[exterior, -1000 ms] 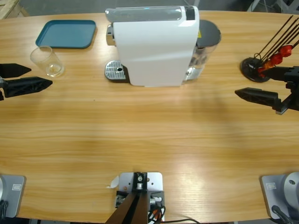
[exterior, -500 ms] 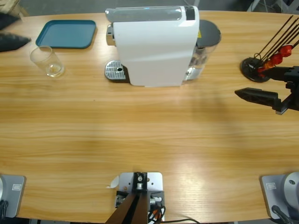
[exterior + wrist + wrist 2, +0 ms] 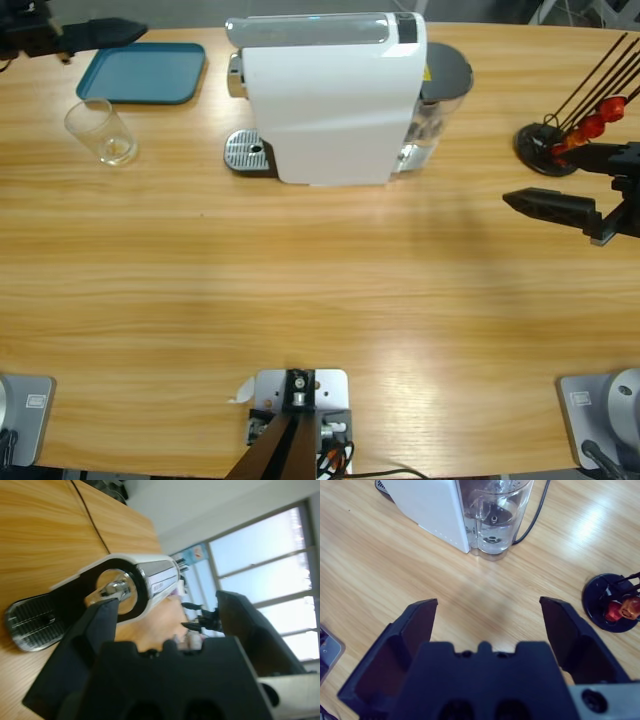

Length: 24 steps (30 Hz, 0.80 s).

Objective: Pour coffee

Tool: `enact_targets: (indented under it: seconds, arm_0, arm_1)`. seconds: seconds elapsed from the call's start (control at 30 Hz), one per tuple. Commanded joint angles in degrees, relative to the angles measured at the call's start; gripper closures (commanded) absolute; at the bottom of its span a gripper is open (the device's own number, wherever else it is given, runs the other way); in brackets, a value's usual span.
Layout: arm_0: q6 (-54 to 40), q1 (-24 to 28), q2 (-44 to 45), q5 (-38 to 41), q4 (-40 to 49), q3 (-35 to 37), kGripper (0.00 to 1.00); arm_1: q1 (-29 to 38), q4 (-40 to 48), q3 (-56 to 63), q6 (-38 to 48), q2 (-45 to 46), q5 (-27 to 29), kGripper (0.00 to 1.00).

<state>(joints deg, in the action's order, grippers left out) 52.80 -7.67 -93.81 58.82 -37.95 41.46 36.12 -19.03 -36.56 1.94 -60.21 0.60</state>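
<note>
Coffee (image 3: pixel 118 152): none in glass (image 3: pixel 101 131); no legible labels.

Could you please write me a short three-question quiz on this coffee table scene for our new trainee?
1. True or false: the glass stands on the blue tray.
2. The right gripper has its jaws: A) open B) shut on the glass.
3. Which side of the coffee machine is the drip grate on in the high view?
Key: 1 false, it stands on the table beside the tray; 2 A; 3 left.
</note>
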Motion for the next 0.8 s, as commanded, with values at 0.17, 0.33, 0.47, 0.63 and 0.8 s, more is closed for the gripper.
enact_targets:
  seconds: [0.17, 0.33, 0.47, 0.63, 0.8]
  arm_0:
    - [10.08, -3.83, -8.97, 4.33, -13.96, -0.84, 0.276]
    - [10.94, -6.90, -11.57, 5.18, -15.15, -1.17, 0.276]
    - [13.91, -7.01, -13.42, 5.86, -17.28, -1.08, 0.276]
    - [17.16, -6.74, -15.26, 5.86, -19.83, -0.98, 0.276]
    - [24.65, -6.22, -19.04, 5.51, -29.25, -0.87, 0.276]
  arm_1:
    - [0.46, 0.31, 1.40, 0.59, -0.38, 0.45, 0.082]
    - [0.48, 0.31, 1.40, 0.54, -0.19, 0.45, 0.082]
    - [0.46, 0.31, 1.49, 0.59, 0.09, 0.45, 0.082]
    - [0.44, 0.31, 1.52, 0.57, 0.27, 0.36, 0.082]
    - [0.44, 0.31, 1.57, 0.56, 0.39, 0.36, 0.082]
